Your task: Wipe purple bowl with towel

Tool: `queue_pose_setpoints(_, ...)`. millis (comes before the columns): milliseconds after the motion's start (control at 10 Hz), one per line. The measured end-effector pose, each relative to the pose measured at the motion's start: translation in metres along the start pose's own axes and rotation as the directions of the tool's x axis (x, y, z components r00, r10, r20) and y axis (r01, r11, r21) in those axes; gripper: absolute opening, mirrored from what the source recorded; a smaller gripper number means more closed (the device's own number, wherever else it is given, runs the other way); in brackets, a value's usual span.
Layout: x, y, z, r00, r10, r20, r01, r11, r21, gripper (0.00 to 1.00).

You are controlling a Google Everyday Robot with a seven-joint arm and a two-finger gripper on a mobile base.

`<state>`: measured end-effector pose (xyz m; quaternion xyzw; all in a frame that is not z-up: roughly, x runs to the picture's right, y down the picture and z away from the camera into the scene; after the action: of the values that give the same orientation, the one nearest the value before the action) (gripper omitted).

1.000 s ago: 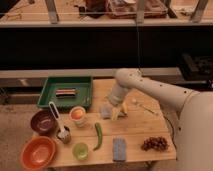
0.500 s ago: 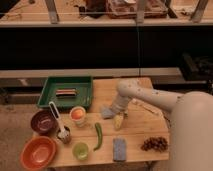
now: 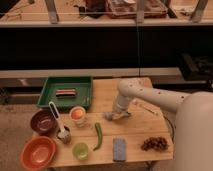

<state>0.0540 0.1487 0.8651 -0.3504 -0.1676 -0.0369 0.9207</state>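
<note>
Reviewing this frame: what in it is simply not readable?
All in the camera view.
- The gripper, low over the table middle, near the green pepper: whatever lies beneath it is hidden by the arm.
- The purple bowl: inside too dark to tell contents.
- The dark item in the green tray: too small to identify.
- The table's right edge: covered by the robot's body.

Green tray (image 3: 46, 97), orange bowl (image 3: 37, 152), green cup (image 3: 80, 150), green pepper (image 3: 97, 136), blue sponge (image 3: 119, 148), grapes (image 3: 155, 144), wooden table (image 3: 107, 97).
</note>
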Motion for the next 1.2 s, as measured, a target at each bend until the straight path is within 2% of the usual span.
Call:
queue_pose_setpoints(100,-0.012,-0.004,-0.011,1.000,-0.027,0.001,0.026,1.000,0.005,0.04)
queue_pose_setpoints(200,-0.021,-0.007,-0.018,0.999,-0.046,0.004,0.046,0.999,0.010,0.01)
queue_pose_setpoints(300,-0.040,-0.014,-0.030,0.997,-0.077,0.023,0.076,0.997,0.019,0.00)
queue_pose_setpoints(600,-0.115,-0.041,-0.080,0.974,-0.189,0.124,0.182,0.981,0.067,0.00)
queue_pose_setpoints(700,-0.138,-0.051,-0.104,0.960,-0.222,0.170,0.207,0.973,0.100,0.00)
queue_pose_setpoints(900,-0.168,-0.069,-0.141,0.932,-0.253,0.258,0.211,0.961,0.180,0.00)
queue_pose_setpoints(1000,-0.187,-0.081,-0.160,0.907,-0.284,0.311,0.217,0.948,0.233,0.00)
queue_pose_setpoints(1100,-0.210,-0.092,-0.170,0.881,-0.321,0.347,0.237,0.935,0.264,0.00)
queue_pose_setpoints(1200,-0.226,-0.100,-0.173,0.867,-0.346,0.359,0.258,0.927,0.272,0.00)
